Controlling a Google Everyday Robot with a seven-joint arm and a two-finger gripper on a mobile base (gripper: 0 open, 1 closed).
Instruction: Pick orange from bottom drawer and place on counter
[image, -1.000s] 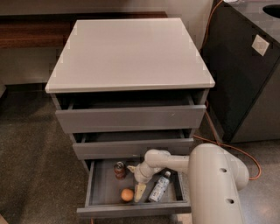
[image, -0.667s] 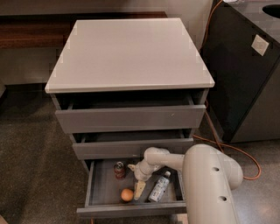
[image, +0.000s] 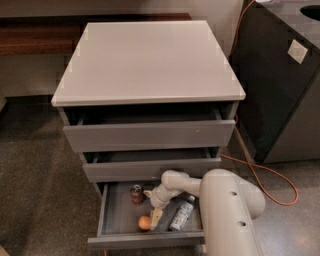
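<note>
Grey bottom drawer (image: 145, 241) stands pulled open in the camera view. The orange (image: 144, 222) lies on its tray near the front edge. The tool (image: 156, 218) sits inside the drawer, just to the right of the orange. It is fully open, and no grasp is evident. Judge the task as early: grasp, lift and placement on the worktop (image: 147, 60) are not yet done.
</note>
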